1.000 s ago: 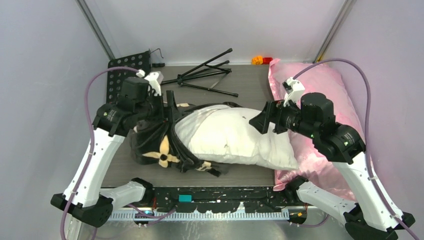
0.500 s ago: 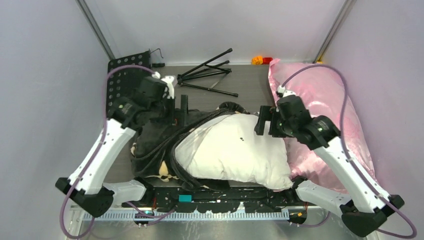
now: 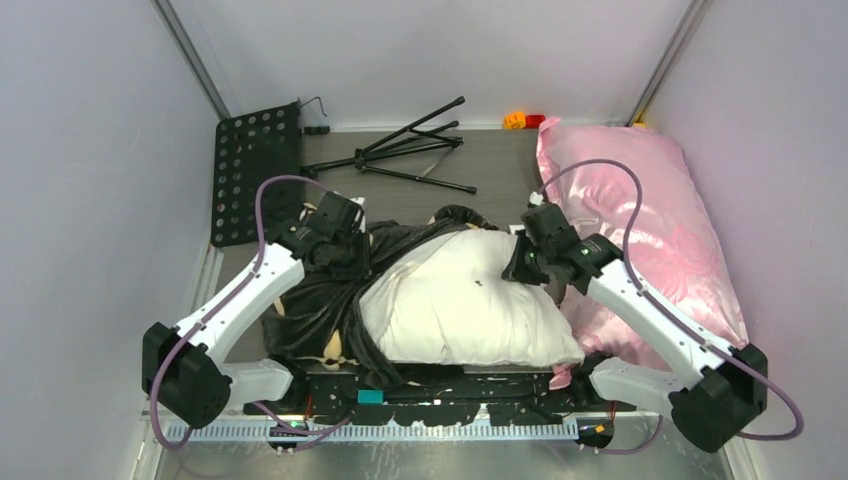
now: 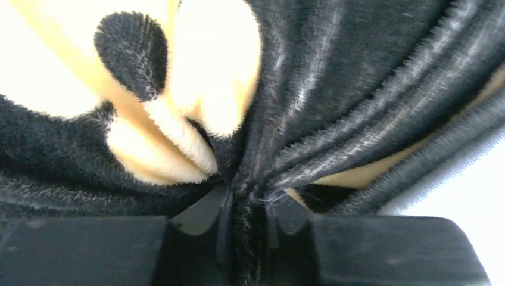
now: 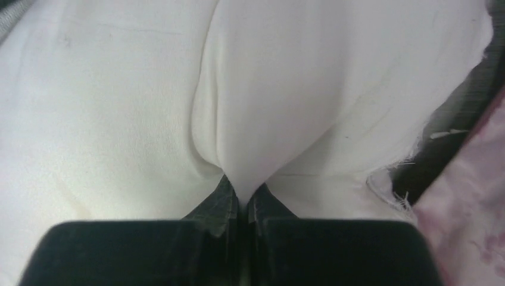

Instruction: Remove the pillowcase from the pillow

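Along the near edge of the desk [image 3: 490,190], just beyond the arm bases, the pillow [image 3: 470,310] lies mostly bare. Its right end is free and its left end is tucked into the pillowcase [image 3: 305,300], which is bunched in black plush folds with a tan petal showing at the near corner. The cover looks most of the way off; what remains is the pocket around the pillow's left end.

Farther in, both arms reach the far side of the bundle. The left arm [image 3: 235,305] has its jaws pinched shut on a gathered ridge of the pillowcase, with plush squeezed between them in the wrist view. The right arm [image 3: 640,305] has its jaws clamped on a tuck of the pillow's white cloth near its far right corner.

The step in hand reads as a pull-apart: the right anchors, the left strips. To do it well, the left pull should run leftward along the pillow's length and low over the desk, so the folds slide off rather than lift the whole bundle. The right grip has only a thin tuck of cloth, so a steady draw suits better than a jerk. A slip there would let the pillow drag along.

Beyond, the pink satin pillow [image 3: 655,210] lies against the white one's right side. The folded stand [image 3: 410,150] and the perforated black panel [image 3: 250,165] lie at the far left, near enough to the left arm's path to mind.
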`<action>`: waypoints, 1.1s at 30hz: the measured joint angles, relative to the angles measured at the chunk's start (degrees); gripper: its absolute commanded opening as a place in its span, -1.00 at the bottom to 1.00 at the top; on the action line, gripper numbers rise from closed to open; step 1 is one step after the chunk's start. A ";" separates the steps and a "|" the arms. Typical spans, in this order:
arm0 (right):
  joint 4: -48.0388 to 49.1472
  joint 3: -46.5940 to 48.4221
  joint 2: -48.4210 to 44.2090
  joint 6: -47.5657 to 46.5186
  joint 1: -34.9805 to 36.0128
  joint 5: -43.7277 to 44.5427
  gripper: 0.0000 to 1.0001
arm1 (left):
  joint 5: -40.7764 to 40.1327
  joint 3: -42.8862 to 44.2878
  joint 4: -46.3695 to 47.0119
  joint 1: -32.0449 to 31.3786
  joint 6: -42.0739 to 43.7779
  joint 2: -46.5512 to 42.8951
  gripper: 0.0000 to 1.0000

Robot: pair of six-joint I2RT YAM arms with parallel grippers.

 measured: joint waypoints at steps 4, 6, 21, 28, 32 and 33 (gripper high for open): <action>4.11 4.20 7.52 -0.57 -0.42 -1.90 -0.99 | -2.78 0.50 2.16 0.02 -0.33 0.11 -1.00; 4.83 7.10 9.84 -2.08 0.07 -0.94 -0.99 | -7.30 2.54 1.22 0.02 0.00 -0.02 -1.00; 14.86 -12.24 -13.84 -2.36 5.14 4.17 -1.00 | -24.92 -3.61 0.92 -0.42 -0.37 -21.35 0.65; 16.13 -14.36 -14.19 -0.24 4.92 3.48 -0.99 | -12.09 5.27 1.84 -2.62 4.55 -13.99 0.99; 16.79 -14.29 -13.16 -0.17 4.81 2.80 -0.99 | -8.76 14.99 3.89 -9.16 9.46 -6.21 0.99; 16.96 -14.29 -12.92 -0.13 4.79 2.67 -1.00 | -8.26 16.70 4.42 -10.29 10.43 -4.31 1.00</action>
